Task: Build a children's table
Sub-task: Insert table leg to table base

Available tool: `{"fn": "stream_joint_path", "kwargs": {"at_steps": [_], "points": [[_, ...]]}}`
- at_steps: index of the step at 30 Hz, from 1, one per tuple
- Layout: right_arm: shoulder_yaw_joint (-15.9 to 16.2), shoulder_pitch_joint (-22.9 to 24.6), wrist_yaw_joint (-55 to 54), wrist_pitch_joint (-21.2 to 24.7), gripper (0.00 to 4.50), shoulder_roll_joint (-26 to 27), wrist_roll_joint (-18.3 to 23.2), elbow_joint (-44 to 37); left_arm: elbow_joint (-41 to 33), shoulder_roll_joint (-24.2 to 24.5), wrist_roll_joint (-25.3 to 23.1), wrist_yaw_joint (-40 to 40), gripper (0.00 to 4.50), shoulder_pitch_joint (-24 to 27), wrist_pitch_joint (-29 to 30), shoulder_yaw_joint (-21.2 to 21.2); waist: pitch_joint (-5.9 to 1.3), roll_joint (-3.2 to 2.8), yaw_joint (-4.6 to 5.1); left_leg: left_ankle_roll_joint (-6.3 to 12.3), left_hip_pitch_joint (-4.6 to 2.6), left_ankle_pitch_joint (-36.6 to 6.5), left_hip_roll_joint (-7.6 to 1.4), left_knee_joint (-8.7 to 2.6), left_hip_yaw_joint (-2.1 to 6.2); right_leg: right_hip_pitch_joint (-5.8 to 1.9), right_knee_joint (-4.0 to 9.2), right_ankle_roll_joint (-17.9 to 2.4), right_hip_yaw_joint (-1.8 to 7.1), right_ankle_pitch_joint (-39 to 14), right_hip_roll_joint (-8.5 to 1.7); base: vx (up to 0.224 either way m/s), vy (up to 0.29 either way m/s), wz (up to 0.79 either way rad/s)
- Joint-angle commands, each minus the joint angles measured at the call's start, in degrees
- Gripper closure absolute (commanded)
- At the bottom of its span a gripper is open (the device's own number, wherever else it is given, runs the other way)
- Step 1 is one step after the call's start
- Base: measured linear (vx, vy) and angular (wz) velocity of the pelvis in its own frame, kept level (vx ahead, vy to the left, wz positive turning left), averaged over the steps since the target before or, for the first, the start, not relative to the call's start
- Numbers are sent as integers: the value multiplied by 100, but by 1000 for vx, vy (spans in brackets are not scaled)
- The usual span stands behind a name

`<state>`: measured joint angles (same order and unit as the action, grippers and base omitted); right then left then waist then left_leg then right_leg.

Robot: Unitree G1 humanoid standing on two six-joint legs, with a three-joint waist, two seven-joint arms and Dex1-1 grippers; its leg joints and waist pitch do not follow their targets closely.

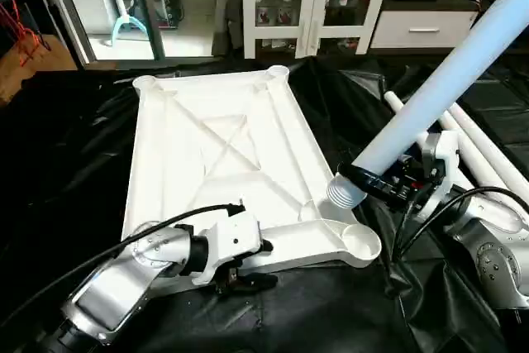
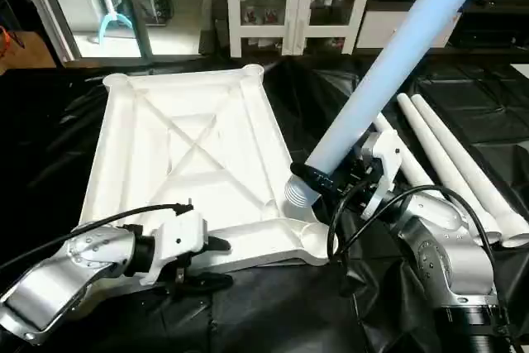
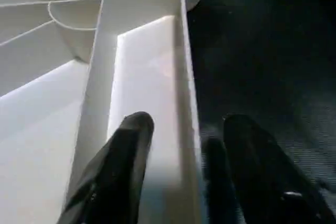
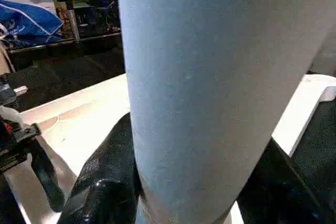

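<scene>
Black right fingers [image 4: 100, 192] clamp a leg [image 1: 446, 80]; left fingers [image 3: 123, 156] straddle the tabletop [image 1: 223, 155] rim

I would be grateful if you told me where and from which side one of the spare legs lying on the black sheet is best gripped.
Grip a spare leg around its round shaft near mid-length, coming from above with the jaws across its width. It lies flat on the black sheet, close beside other legs, so the top is its freest side. Probably the outermost leg is easiest.
</scene>
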<state>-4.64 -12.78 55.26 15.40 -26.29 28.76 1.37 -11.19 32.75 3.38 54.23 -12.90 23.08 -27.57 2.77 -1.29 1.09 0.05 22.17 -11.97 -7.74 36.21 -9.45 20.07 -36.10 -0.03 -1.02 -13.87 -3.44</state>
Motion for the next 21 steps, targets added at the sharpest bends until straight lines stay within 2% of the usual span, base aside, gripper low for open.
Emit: {"fn": "stream_joint_path", "kwargs": {"at_steps": [1,2,7,10,13,19,21], "points": [[-99,-87,-21,-102,264,-35,-59,5,35,25,-267,-169,237,-108,-122,-85,-243,54,3,144,-135,-1446,-529,-584,213,-41,488,-1392,216,-1042,-481,0,0,0],[-87,-89,-26,-104,264,-30,-68,-2,38,30,-334,-217,250,-106,-132,-105,-241,70,4,121,-127,-1449,-534,-586,214,-46,482,-1374,220,-1049,-491,0,0,0],[-62,-71,-70,-160,264,-20,-78,20,-66,-49,-523,-390,294,13,-123,-132,-244,68,-5,134,-121,-1348,-536,-587,205,-40,477,-1382,226,-877,-494,0,0,0],[-61,-61,-74,-171,264,-18,-87,22,-69,-52,-577,-429,313,29,-140,-175,-230,81,-6,114,-125,-1464,-535,-594,202,-28,491,-1382,232,-1004,-492,0,0,0],[-67,-45,-92,-191,264,-11,-112,29,-119,-43,-664,-427,337,103,-135,-276,-233,67,-4,61,-129,-1570,-541,-600,212,-24,499,-1348,236,-1146,-500,0,0,0],[-59,-21,-138,-215,264,-1,-122,14,-138,-62,-818,-521,391,149,-97,-337,-234,66,-7,38,-127,-1567,-536,-604,208,-13,509,-1327,242,-1149,-492,0,0,0],[-57,-27,-145,-224,264,7,-128,29,-127,-78,-881,-564,396,146,-94,-344,-232,67,-7,34,-126,-1584,-539,-610,210,-12,510,-1319,241,-1158,-493,0,0,0]]}}
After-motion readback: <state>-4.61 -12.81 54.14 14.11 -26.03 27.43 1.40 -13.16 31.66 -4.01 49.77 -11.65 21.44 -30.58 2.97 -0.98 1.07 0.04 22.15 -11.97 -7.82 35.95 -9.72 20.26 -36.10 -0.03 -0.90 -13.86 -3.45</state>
